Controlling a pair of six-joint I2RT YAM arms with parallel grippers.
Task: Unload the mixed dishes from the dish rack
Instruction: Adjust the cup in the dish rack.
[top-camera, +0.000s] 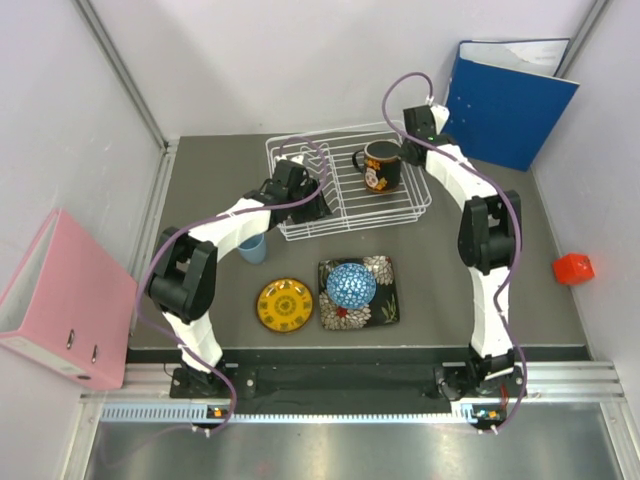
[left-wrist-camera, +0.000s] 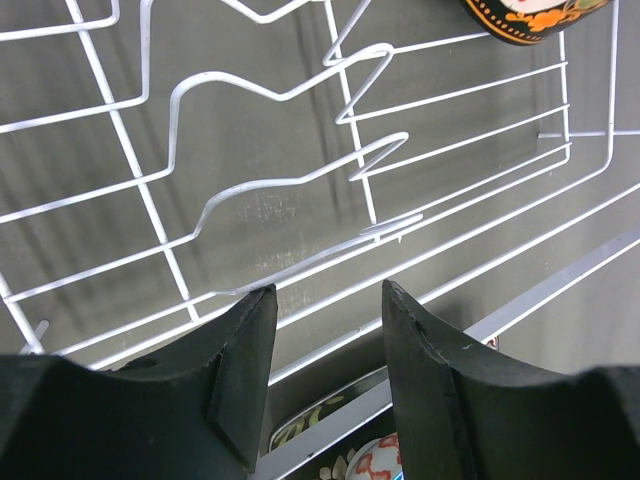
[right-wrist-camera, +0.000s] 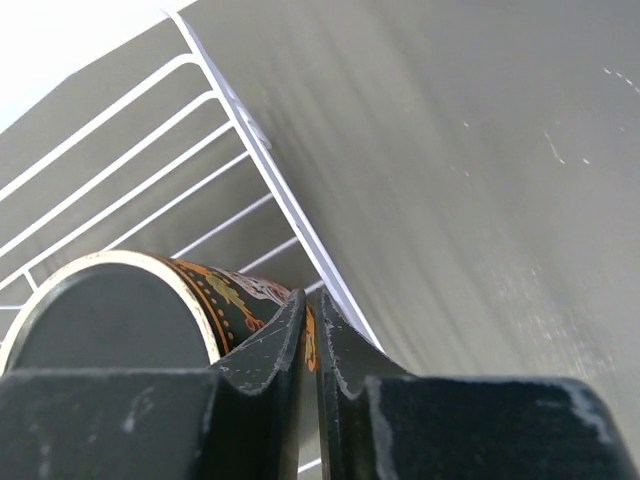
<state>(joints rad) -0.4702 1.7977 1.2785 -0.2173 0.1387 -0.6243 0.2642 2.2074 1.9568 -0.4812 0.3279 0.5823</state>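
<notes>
Top view: showing dark grey table (top-camera: 430, 280) walled by pale panels, blue binder (top-camera: 510, 100) upper right, pink binder (top-camera: 60, 300) at left, red block (top-camera: 573, 268) at right. Showing dish rack (top-camera: 345, 200) at upper centre, holding dark patterned mug (top-camera: 382, 168); light blue cup (top-camera: 252, 247), yellow plate (top-camera: 285, 305), and blue bowl (top-camera: 351, 286) sitting on black square plate (top-camera: 388, 305), resting lower centre.
Left wrist: showing left gripper (left-wrist-camera: 328, 290) half open above dish rack wires.
Right wrist: showing right gripper (right-wrist-camera: 310, 305) pressed nearly together, just right of dark patterned mug.
</notes>
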